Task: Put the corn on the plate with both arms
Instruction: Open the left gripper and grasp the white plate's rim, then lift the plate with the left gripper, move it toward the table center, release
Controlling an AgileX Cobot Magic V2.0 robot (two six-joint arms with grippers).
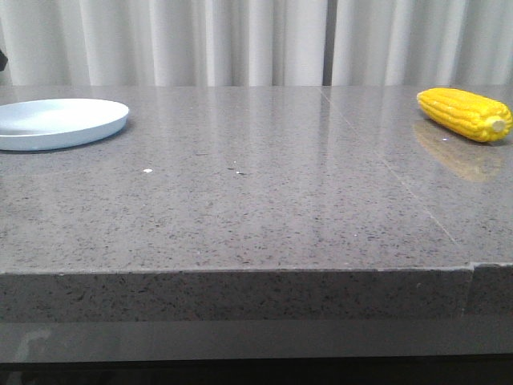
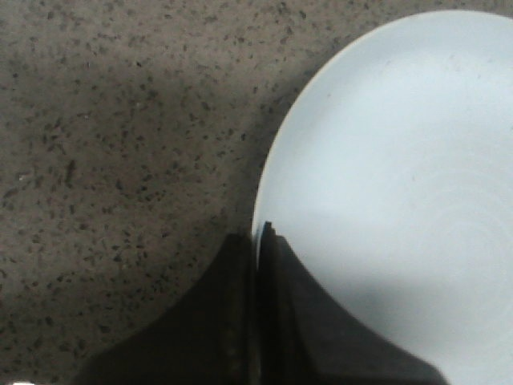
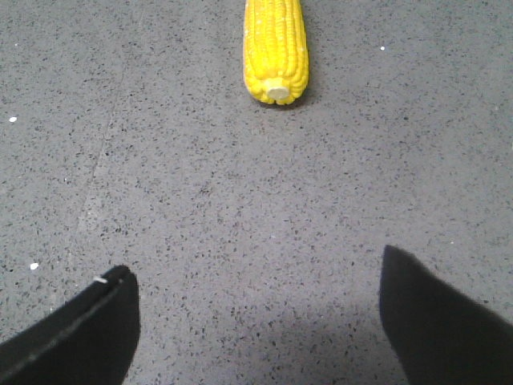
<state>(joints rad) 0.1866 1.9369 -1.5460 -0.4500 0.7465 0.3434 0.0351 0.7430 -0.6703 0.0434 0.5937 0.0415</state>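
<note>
Plainly, the right gripper (image 3: 256, 321) is held wide open above bare stone, nothing between its two dark fingers (image 3: 88, 329), and the corn (image 3: 276, 50) is seen ahead of it, well apart, its pale stub end turned toward the gripper. In the front view the corn (image 1: 466, 114) is found lying on its side near the right edge of the table (image 1: 256, 208), toward the far right corner. The left gripper (image 2: 258, 241) is seen with its fingers closed on the rim of the plate (image 2: 401, 184), the rim clamped between its tips; the plate (image 1: 56, 123) is set at the left edge, far from the corn.

The cob is judged to be stiff and light, though rounded and tapered (so it may roll or squirt from a poor grip). It would best be taken across its thick middle, jaws square to its length, where the kernel rows should give some purchase. The plate is judged hard and smooth, and liable to slide if nudged.
</note>
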